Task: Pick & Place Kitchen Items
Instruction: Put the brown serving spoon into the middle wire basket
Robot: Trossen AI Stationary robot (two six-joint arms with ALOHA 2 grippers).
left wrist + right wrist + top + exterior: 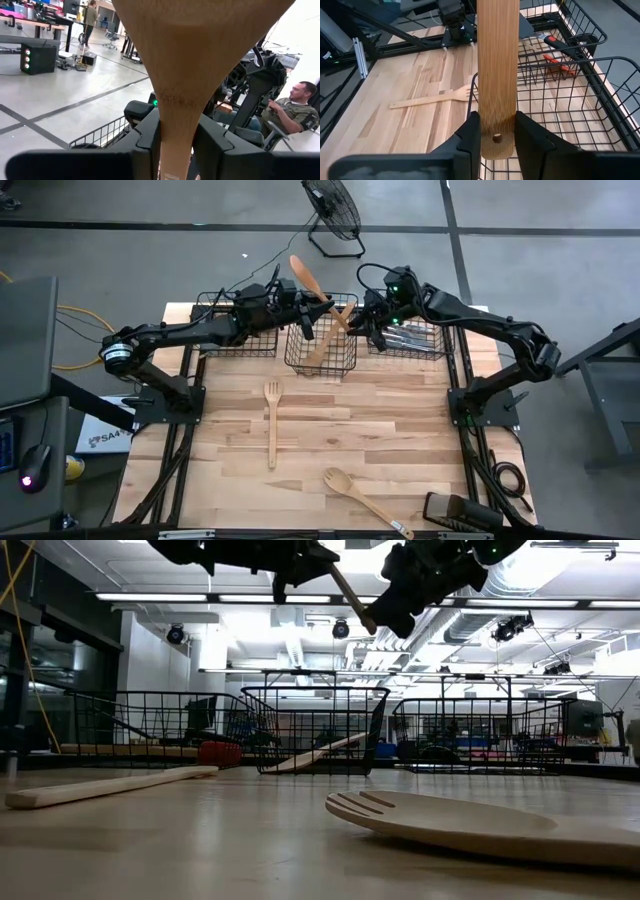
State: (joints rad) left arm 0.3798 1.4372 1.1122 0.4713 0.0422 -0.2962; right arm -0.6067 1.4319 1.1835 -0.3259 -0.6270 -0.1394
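Above the middle basket (322,340), at twelve o'clock on the table (400,440), one wooden spoon (318,292) hangs in the air between both arms. The left gripper (176,142) is clamped on the spoon's neck just under the bowl, and the right gripper (497,135) is clamped on the handle's end, where a small hole shows. The spoon slants from its bowl at eleven o'clock down to the handle tip at about one o'clock, well above the basket rims in the low view.

The near half of the table is mostly open. A wooden fork (272,420) lies at its centre, tines toward twelve o'clock, and a second wooden spoon (365,500) lies at five o'clock, its handle reaching toward the near edge. A black object (460,513) sits at the near right corner.

Three black wire baskets stand in a row along the far edge. The left basket (215,330) holds a red-headed spatula (559,60). The middle basket holds a pale wooden utensil (325,345) leaning on its wall. The right basket (420,340) holds silver cutlery (412,338).

The table top is pale butcher-block. A floor fan (335,215) stands on the grey floor beyond, and a seated person (292,107) shows in the room behind.
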